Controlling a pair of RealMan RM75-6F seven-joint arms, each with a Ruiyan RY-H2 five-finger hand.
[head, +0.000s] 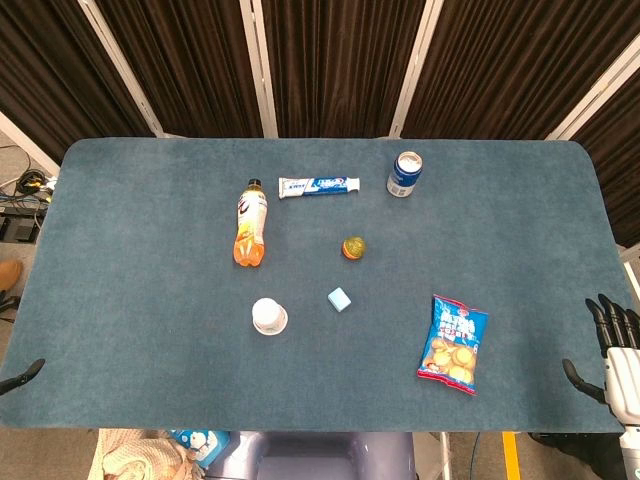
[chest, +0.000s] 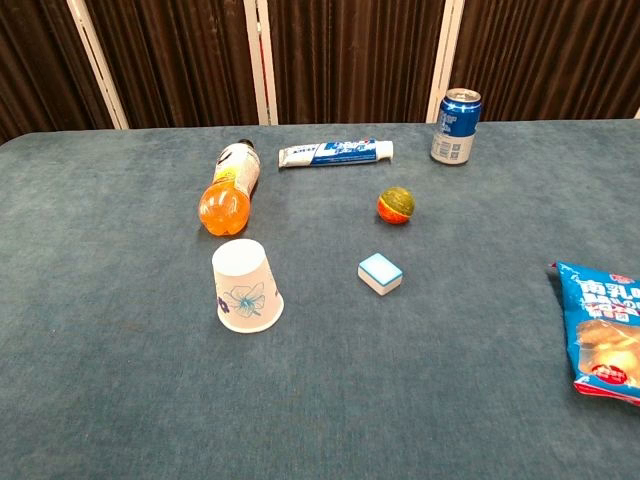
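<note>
Two hands at table edges, both empty. Right hand (head: 615, 345) at right edge, fingers spread, holding nothing; snack bag (head: 453, 344) nearest, lying flat, apart from it. Left hand (head: 22, 376): only dark tip visible at left edge, state indeterminate. Inverted paper cup (head: 269, 316) well apart.

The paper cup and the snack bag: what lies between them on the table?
In the head view, only the small blue eraser-like block lies between the paper cup and the snack bag; the rest is bare blue cloth. The chest view agrees.

Orange bottle (chest: 228, 190), blue-flowered white cup (chest: 245, 287), blue snack bag (head: 453, 345), teal table (head: 140, 260).
</note>
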